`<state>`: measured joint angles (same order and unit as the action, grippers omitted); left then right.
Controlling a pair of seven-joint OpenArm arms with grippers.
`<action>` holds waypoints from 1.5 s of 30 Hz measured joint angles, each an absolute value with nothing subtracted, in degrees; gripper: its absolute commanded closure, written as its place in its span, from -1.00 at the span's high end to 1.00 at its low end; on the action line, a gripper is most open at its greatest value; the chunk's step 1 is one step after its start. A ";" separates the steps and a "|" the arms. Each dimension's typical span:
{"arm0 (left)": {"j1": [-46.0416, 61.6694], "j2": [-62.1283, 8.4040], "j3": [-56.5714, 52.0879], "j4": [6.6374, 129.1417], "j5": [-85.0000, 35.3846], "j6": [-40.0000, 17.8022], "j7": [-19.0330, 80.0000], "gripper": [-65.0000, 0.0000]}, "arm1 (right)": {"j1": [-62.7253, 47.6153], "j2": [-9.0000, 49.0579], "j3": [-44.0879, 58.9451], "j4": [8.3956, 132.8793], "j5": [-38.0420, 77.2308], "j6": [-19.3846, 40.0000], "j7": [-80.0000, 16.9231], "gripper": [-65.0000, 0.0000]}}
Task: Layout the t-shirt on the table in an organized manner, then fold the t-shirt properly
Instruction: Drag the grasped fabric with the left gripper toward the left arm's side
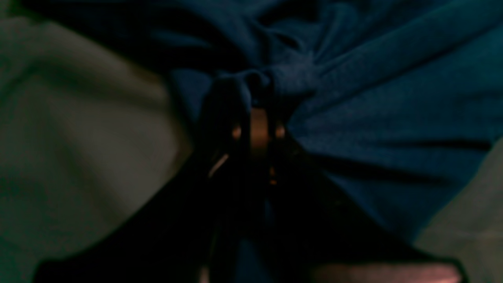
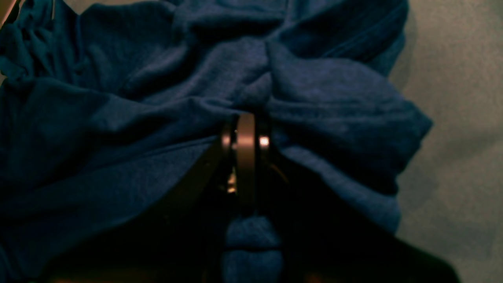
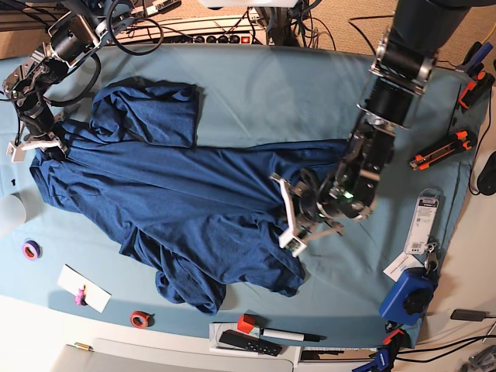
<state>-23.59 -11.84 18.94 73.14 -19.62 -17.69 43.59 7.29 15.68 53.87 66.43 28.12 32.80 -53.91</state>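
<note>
The dark navy t-shirt (image 3: 178, 194) lies crumpled and stretched across the table (image 3: 263, 93), one sleeve folded up at the back left. At the shirt's right end my left gripper (image 3: 301, 219) is shut on a pinch of fabric. The left wrist view shows the t-shirt (image 1: 353, 118) bunched at the left gripper (image 1: 257, 88), with table cloth (image 1: 78, 137) beside it. My right gripper (image 3: 48, 144) is shut on the shirt's far left edge. The right wrist view shows the right gripper (image 2: 246, 118) closed on gathered t-shirt (image 2: 118, 118) folds over the table (image 2: 452, 118).
Along the front edge lie a purple tape roll (image 3: 31, 249), a white card (image 3: 84, 288), a red tape roll (image 3: 140, 318), a red block (image 3: 246, 322), a black remote (image 3: 248, 342) and a marker (image 3: 283, 335). A blue box (image 3: 409, 294) and orange clamps (image 3: 442, 149) sit at right.
</note>
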 measured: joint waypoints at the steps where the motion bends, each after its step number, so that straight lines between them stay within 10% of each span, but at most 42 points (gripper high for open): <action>1: -23.73 -12.38 18.94 73.17 -20.03 -16.82 43.44 -1.00 | 7.29 15.68 53.87 66.46 28.10 32.82 -53.91 -0.95; 15: -23.86 -19.94 16.47 73.17 -15.75 -7.66 43.68 -0.98 | 7.31 15.70 53.87 66.46 27.35 32.82 -53.69 -0.95; 20: -23.86 -21.08 10.70 73.17 -12.93 -7.11 43.68 -0.20 | 7.31 15.70 53.87 66.46 27.24 32.82 -53.52 -0.95; 23: -23.92 -20.95 7.22 73.17 -14.92 -7.16 44.03 -0.10 | 7.31 15.70 53.87 66.46 27.27 32.82 -53.52 -0.95; 26: -23.90 -21.28 4.64 73.14 -25.10 -16.51 46.59 -0.10 | 7.29 15.73 53.89 66.43 28.58 32.69 -53.74 -0.86; 31: -23.83 -21.02 4.38 73.17 -38.19 -29.95 51.68 -0.10 | 6.98 17.45 53.93 66.26 37.43 37.39 -60.82 -0.04; 45: -24.34 -38.81 4.38 73.25 -81.25 -39.88 73.80 -0.10 | 6.17 22.92 63.55 65.95 62.22 39.70 -78.76 -0.04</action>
